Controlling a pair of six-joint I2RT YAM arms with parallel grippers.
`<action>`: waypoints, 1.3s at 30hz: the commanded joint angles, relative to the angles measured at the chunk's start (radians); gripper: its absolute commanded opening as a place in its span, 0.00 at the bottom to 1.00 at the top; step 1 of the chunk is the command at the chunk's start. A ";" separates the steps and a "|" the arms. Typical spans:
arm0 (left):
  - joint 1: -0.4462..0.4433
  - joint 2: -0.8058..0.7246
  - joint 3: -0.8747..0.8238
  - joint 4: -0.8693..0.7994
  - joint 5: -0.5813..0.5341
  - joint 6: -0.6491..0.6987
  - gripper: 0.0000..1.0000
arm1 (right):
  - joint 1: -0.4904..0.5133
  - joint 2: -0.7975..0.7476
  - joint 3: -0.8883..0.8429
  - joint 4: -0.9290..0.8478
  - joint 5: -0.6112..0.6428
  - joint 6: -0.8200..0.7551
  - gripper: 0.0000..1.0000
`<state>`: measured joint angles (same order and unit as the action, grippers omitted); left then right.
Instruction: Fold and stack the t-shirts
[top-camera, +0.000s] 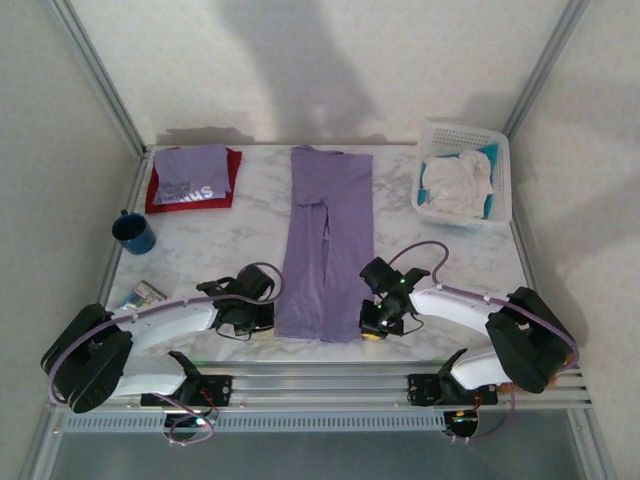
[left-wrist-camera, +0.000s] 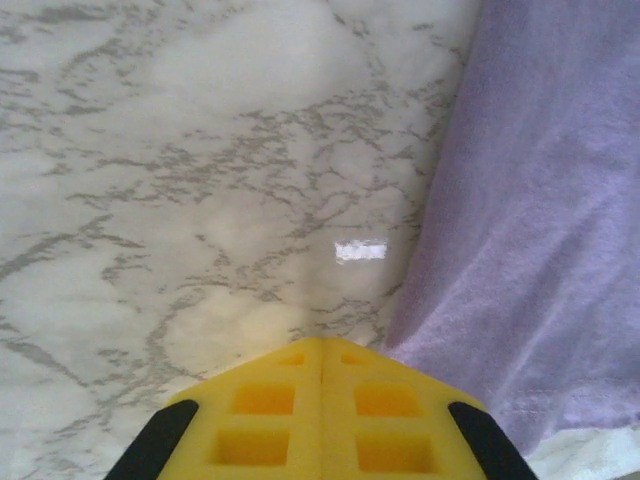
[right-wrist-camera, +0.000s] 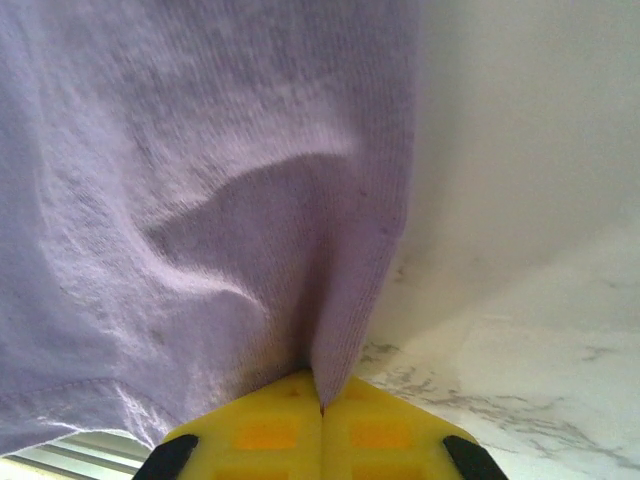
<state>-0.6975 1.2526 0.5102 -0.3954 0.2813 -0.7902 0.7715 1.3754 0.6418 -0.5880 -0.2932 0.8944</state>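
From the top camera I see the whole table (top-camera: 210, 255). The plain shirt (top-camera: 325, 245) lies in the middle as a long lavender strip, folded lengthwise and running from 12 to 6 o'clock. At 10 o'clock the lettered shirt (top-camera: 192, 175), also lavender, sits folded on the red shirt (top-camera: 232, 182). Its white writing is too small for me to read. A white basket (top-camera: 500, 165) of pale cloths stands at 2 o'clock and a blue mug (top-camera: 133, 232) at 9 o'clock.

The wrist cameras give me what the top view cannot. My left claw (left-wrist-camera: 322, 348) has its yellow fingers pressed together with nothing between them. It is low over the marble, with the shirt's edge (left-wrist-camera: 520, 230) just at its 3 o'clock. My right claw (right-wrist-camera: 320, 388) is clamped on a fold of the plain shirt (right-wrist-camera: 200, 200), and the cloth rises in soft wrinkles from the pinch, hem at 7 o'clock.
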 joint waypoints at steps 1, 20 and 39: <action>-0.027 -0.030 -0.017 0.035 0.091 -0.014 0.12 | 0.011 -0.027 -0.018 -0.021 -0.010 0.010 0.00; -0.025 -0.072 0.016 -0.023 0.084 0.004 0.44 | 0.010 -0.018 0.000 -0.041 0.001 -0.012 0.00; -0.076 0.077 0.023 0.044 0.049 0.001 0.29 | 0.010 -0.028 -0.002 -0.048 0.006 -0.013 0.00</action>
<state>-0.7433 1.2846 0.5285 -0.3820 0.3397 -0.7841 0.7715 1.3487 0.6373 -0.6067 -0.2893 0.8898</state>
